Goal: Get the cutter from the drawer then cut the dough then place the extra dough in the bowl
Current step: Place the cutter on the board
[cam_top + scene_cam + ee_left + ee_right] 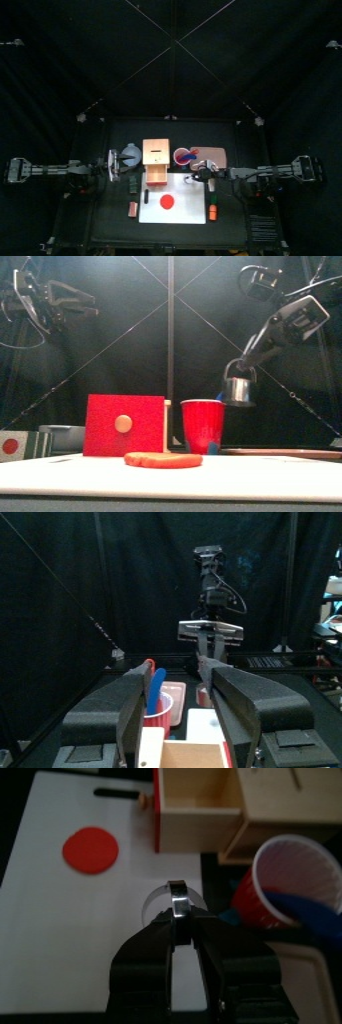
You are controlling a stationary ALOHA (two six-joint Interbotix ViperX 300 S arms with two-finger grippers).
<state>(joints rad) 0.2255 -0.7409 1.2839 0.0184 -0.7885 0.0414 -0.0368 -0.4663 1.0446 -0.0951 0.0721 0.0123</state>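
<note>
Pinching a round silvery cutter (pixel 238 390), right gripper (pixel 178 923) above white board (pixel 54 938), flat red dough disc (pixel 91 847) whole.

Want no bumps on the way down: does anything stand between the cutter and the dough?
Nothing visible does. The right hand holds the metal cutter above bare white cutting board; the red dough disc lies uncovered on it. The red cup and drawer stand aside.

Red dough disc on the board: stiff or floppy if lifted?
Probably floppy: the dough lies thin and flat on the white board, with soft rounded edges. Resting on its face, it likely won't roll. Small, so probably light.
</note>
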